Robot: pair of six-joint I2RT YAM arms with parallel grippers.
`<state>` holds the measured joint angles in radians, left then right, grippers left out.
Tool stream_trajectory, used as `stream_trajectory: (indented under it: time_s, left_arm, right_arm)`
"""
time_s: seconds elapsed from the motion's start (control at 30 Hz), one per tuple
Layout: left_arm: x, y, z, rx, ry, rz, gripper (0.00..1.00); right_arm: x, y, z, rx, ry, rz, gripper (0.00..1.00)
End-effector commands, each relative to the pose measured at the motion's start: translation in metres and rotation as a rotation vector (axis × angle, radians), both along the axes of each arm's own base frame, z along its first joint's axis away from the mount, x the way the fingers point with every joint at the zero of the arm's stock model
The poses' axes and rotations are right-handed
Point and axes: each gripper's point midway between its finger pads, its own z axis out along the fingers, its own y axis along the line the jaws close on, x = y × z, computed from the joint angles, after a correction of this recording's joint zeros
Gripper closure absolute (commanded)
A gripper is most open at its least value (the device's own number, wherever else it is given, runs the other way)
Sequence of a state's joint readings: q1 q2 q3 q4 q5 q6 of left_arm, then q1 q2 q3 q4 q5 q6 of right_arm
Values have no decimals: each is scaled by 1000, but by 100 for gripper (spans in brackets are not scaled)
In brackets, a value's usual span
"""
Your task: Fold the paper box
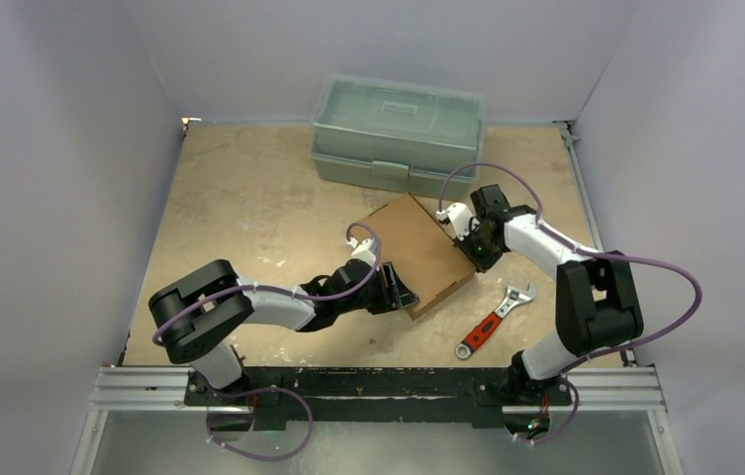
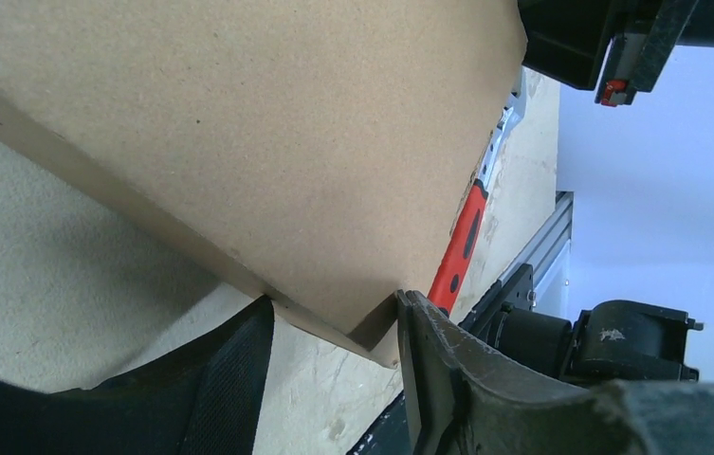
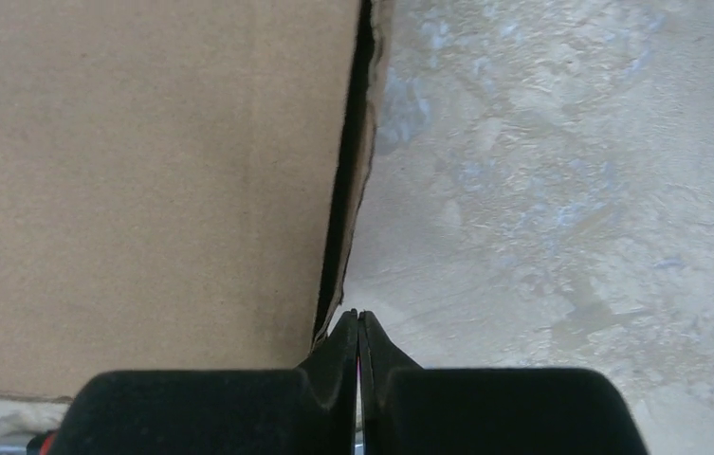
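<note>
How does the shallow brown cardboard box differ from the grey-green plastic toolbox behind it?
The shallow brown cardboard box is plain and low. The grey-green plastic toolbox is taller and larger, with a lid handle and a front latch. The cardboard box lies in the middle, turned cornerwise, while the toolbox stands at the back, nearly square to the far wall. Both are rectangular.

Wrench [image 2: 464, 242] partly behind paper box [image 2: 239, 142], L wrist view
</note>
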<state>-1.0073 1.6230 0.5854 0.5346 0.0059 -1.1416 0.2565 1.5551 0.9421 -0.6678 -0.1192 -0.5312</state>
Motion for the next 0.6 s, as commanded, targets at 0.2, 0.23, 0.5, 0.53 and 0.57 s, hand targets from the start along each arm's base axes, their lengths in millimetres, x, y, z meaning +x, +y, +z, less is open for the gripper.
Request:
stream_trajectory:
  time_s: [0.2,0.23,0.5,0.53,0.57]
  left_arm:
    - [13,16,32,-6,-116,65,30]
    - [16,20,35,5,-126,74,26]
    - [53,38,43,6,-143,122,21]
    - [55,36,42,7,-140,114,21]
    - [57,32,41,11,-141,103,21]
  right_arm:
    - [61,-19,58,69,-343,-218,100]
    - [66,-10,67,109,-371,-177,100]
    - [89,30,49,98,-322,-66,100]
    - [86,39,38,84,-286,-50,100]
    - [80,51,30,89,-253,-20,100]
